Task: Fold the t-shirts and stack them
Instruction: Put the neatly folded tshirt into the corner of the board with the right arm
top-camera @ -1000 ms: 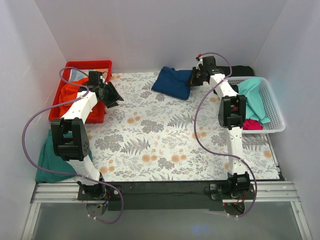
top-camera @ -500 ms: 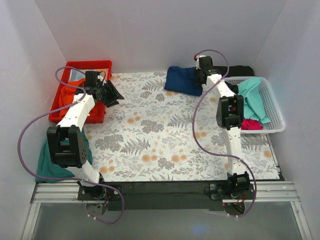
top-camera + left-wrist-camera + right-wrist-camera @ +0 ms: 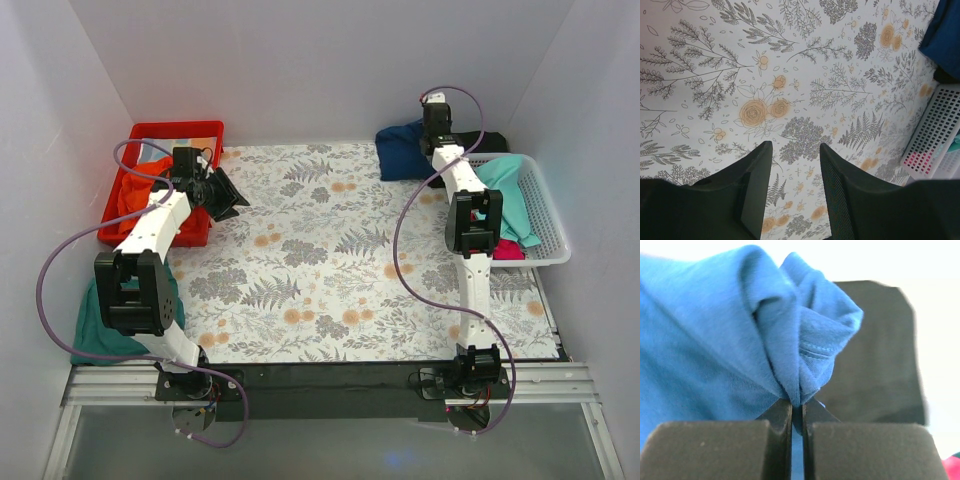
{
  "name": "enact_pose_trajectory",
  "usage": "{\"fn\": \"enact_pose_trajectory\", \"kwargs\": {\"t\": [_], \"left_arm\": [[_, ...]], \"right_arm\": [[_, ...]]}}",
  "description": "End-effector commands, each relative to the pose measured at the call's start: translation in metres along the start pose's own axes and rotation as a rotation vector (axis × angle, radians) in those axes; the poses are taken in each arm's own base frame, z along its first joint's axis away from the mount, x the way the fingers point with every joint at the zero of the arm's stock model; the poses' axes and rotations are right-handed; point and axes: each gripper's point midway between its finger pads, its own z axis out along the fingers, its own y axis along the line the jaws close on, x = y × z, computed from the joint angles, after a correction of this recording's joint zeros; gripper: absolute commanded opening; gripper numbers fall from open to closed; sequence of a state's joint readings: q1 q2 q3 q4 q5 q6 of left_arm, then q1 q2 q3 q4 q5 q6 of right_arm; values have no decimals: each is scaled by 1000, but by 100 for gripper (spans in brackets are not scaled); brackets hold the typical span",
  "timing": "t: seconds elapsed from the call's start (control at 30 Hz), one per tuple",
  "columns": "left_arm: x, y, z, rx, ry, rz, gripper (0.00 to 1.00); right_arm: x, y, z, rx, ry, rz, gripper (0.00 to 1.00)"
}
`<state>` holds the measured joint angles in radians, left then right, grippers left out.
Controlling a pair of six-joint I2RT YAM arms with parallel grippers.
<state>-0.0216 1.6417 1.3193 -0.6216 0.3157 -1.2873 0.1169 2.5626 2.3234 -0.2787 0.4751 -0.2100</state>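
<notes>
Item: soft navy blue cloth t-shirt (image 3: 715, 340), bunched, its bulk lying left of my right end effector (image 3: 797, 407), whose jaws are pinched tight on one fold, a flat black folded shirt (image 3: 875, 350) just beyond; my left end effector (image 3: 795, 147), well apart, stands part open and empty over the floral surface (image 3: 715, 60).
</notes>
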Motion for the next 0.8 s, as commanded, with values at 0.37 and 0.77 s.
{"fn": "enact_pose_trajectory", "kwargs": {"t": [0.37, 0.77], "left_arm": [[8, -5, 4, 14, 28, -10, 41], [21, -6, 20, -9, 72, -6, 41]], "right_arm": [[-89, -133, -39, 389, -243, 142, 1], [-43, -181, -11, 492, -165, 162, 1]]}}
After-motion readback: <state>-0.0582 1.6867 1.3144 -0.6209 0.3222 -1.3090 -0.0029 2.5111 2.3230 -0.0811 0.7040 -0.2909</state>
